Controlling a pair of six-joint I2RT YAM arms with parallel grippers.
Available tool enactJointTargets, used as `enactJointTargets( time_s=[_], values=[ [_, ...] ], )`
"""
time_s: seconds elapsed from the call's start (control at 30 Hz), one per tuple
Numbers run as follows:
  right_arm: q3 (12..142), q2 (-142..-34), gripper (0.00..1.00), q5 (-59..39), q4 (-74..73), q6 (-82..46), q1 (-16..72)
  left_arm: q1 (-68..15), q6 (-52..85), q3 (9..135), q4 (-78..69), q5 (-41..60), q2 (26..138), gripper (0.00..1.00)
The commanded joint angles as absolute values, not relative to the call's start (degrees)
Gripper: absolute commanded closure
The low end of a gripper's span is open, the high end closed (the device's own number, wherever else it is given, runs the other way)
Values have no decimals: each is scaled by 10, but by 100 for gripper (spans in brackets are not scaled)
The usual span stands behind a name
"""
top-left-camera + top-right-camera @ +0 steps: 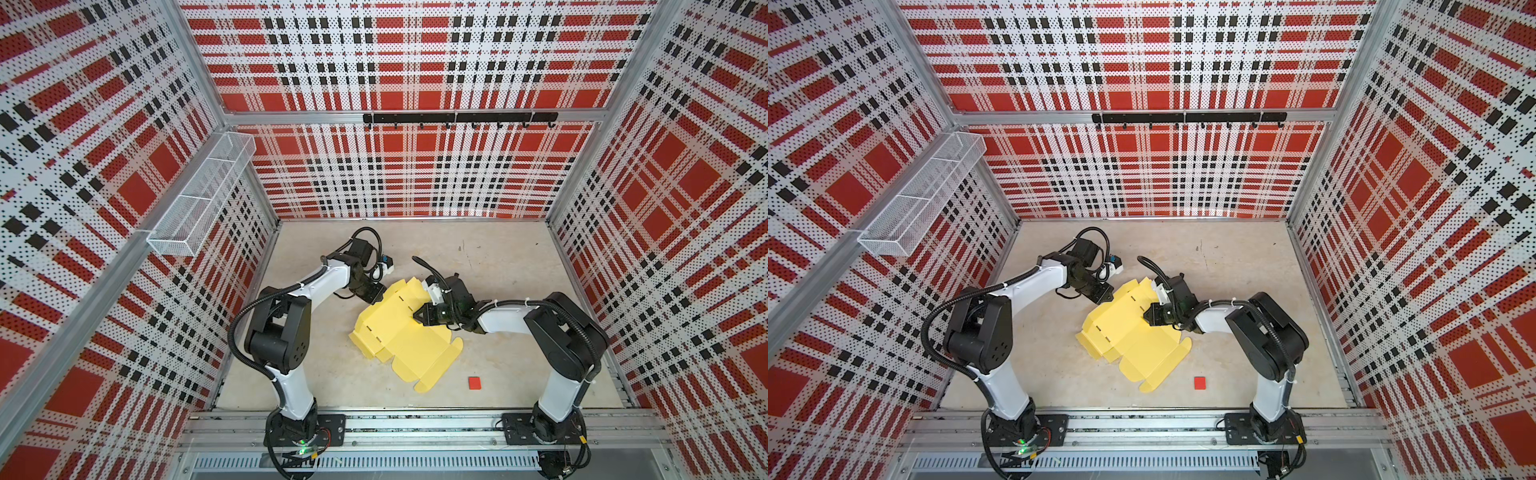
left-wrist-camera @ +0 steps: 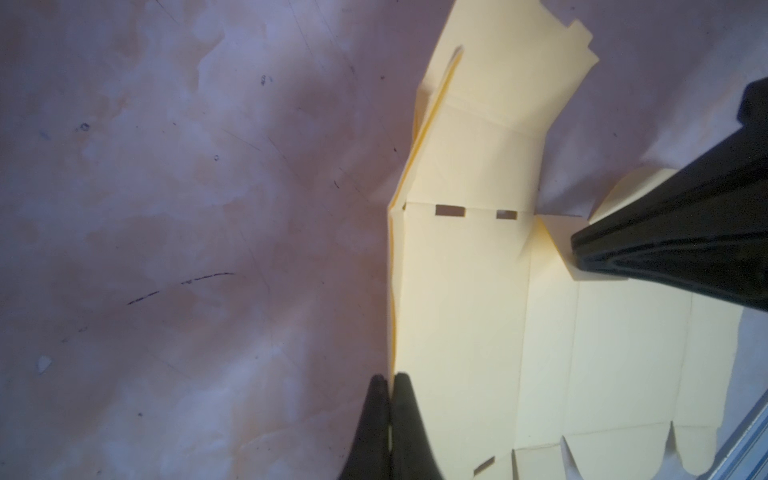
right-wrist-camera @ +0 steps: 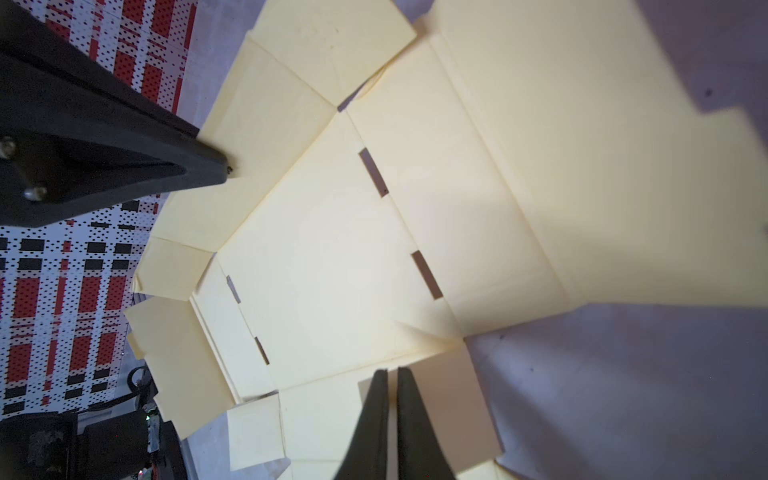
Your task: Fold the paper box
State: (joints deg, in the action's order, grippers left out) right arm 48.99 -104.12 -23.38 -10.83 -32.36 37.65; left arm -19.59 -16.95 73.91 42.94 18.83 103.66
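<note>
Pale yellow card: the box (image 1: 399, 336) is lying partly folded mid-worktop (image 1: 498, 257), between the two arms. The left pincer (image 2: 390, 380) is pinching tight on its doubled-over far edge. The right pincer (image 3: 392, 374) is nipping a side flap, jaws almost together. A red square (image 1: 475, 382) is sitting well apart.

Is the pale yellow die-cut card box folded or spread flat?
Mostly spread: the pale yellow card box lies opened out, some flaps raised, its slits empty.

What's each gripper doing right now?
Left gripper: closed on the box edge.
Right gripper: closed on a box flap.
</note>
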Motion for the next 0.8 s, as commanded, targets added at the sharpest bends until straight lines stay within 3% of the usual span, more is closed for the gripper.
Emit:
enactJointTargets(
  time_s=[0.0, 0.37, 0.53, 0.77],
  values=[
    [501, -1057, 91, -241, -101, -323, 381, -201, -170, 744, 422, 186, 1027, 100],
    [529, -1088, 91, -249, -66, -309, 376, -205, -171, 733, 409, 186, 1013, 100],
    [529, -1042, 92, -257, -89, -309, 358, -208, -180, 735, 415, 182, 1003, 100],
    [653, -1045, 92, -267, -6, -276, 320, -218, -188, 734, 416, 186, 1006, 100]
  ],
)
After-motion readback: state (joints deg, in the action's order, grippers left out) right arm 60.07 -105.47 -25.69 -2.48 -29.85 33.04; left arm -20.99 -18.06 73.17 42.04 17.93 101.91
